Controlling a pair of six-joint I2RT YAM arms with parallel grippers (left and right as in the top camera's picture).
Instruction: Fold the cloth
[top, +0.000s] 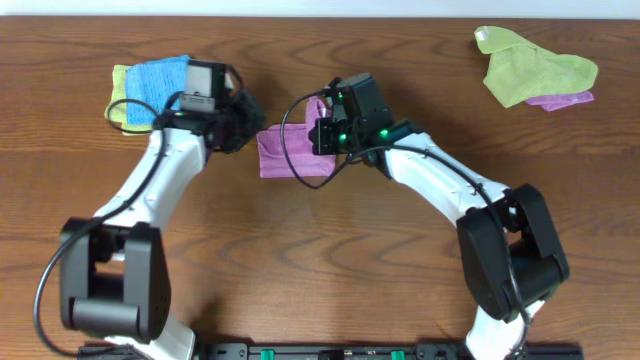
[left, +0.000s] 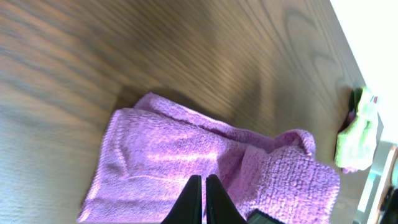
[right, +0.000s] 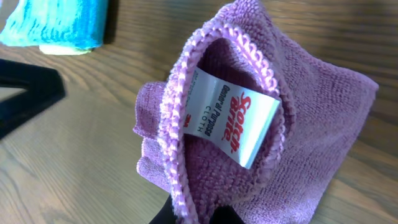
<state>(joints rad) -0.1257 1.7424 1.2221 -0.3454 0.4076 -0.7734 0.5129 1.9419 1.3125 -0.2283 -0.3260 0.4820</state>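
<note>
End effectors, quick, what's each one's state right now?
Left end effector: closed over the cloth; grip unclear.
Right end effector: closed on the cloth's edge.

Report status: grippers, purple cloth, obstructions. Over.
Left gripper shut over the cloth, grip unclear. Right gripper shut on its hem, tag showing. Cloth bunched, unfinished. Blue cloth close beside the left gripper; lime-green cloth well clear.

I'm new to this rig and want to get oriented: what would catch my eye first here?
The purple cloth, bunched at the centre of the overhead view, draws the eye first. In the right wrist view its white tag, printed Scotch-Brite, sits framed by the curled hem. Next come the blue cloth at far left and the lime-green cloth at far right.
</note>
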